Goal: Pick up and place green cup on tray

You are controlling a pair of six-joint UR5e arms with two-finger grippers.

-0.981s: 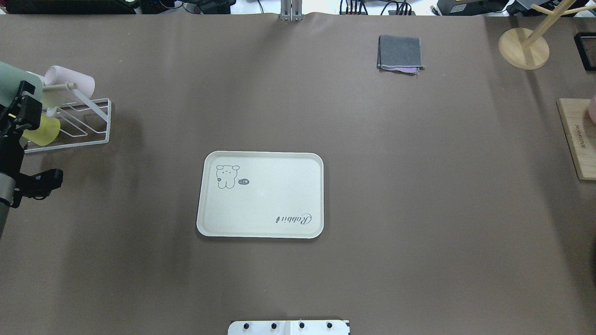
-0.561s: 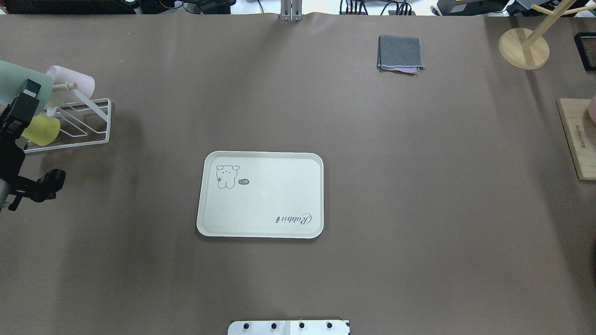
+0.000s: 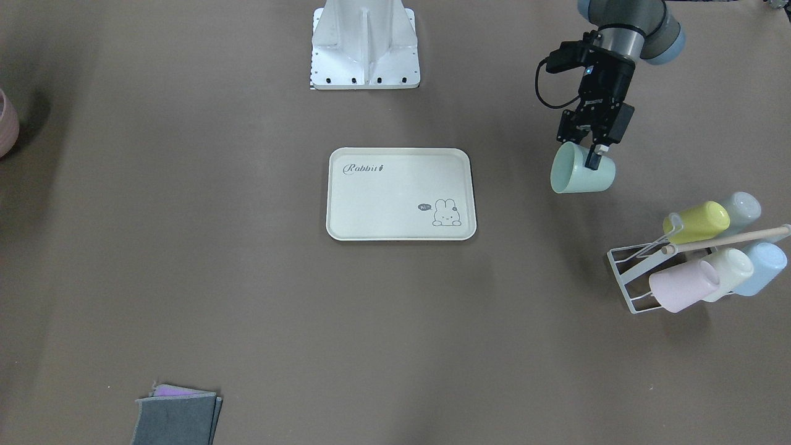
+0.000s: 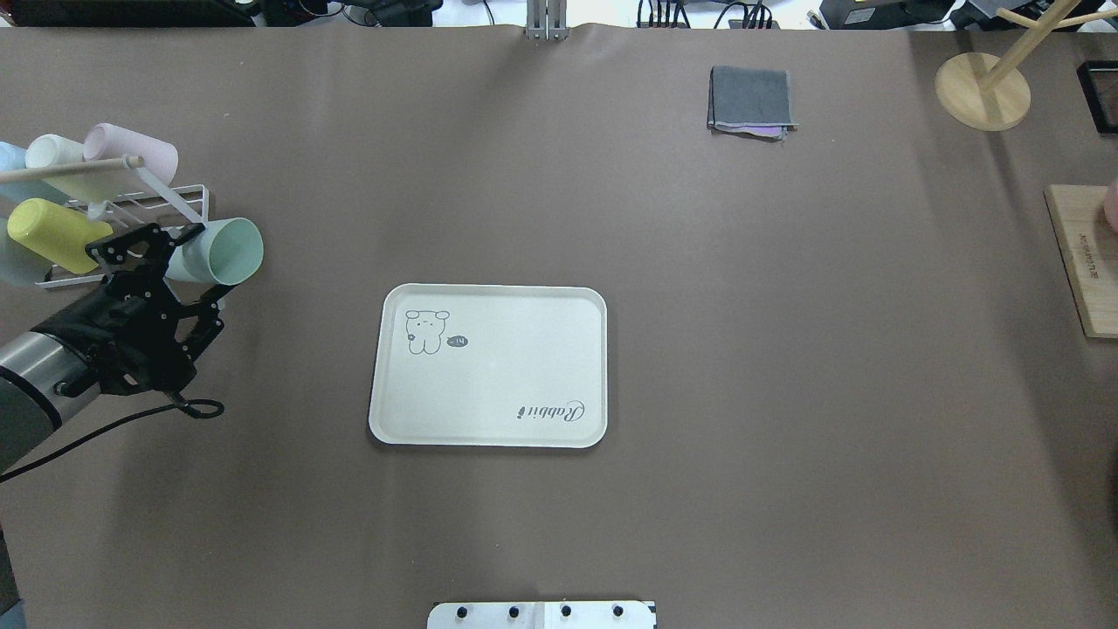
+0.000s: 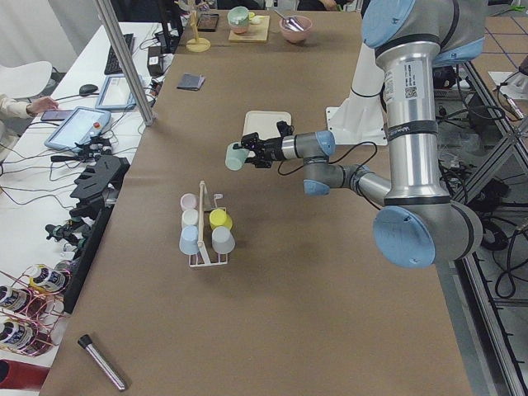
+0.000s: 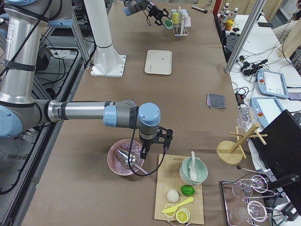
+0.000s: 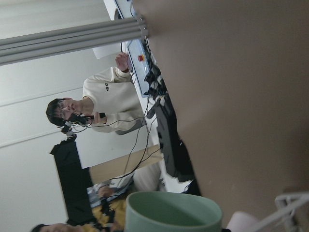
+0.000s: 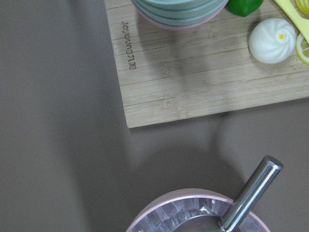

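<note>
Clamping green cup [image 3: 571,174] sideways in left gripper [image 3: 586,154]; failing to make out right gripper [image 6: 153,148] state; reading "Rabbit" on tray [image 3: 395,188].

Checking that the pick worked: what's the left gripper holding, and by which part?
The left gripper holds the green cup, tipped on its side, pinched across its side wall toward the closed base end.

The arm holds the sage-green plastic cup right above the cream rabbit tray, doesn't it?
Not above it. The left gripper holds the sage-green plastic cup beside the white wire rack, short of the cream rectangular tray, as the overhead view shows.
</note>
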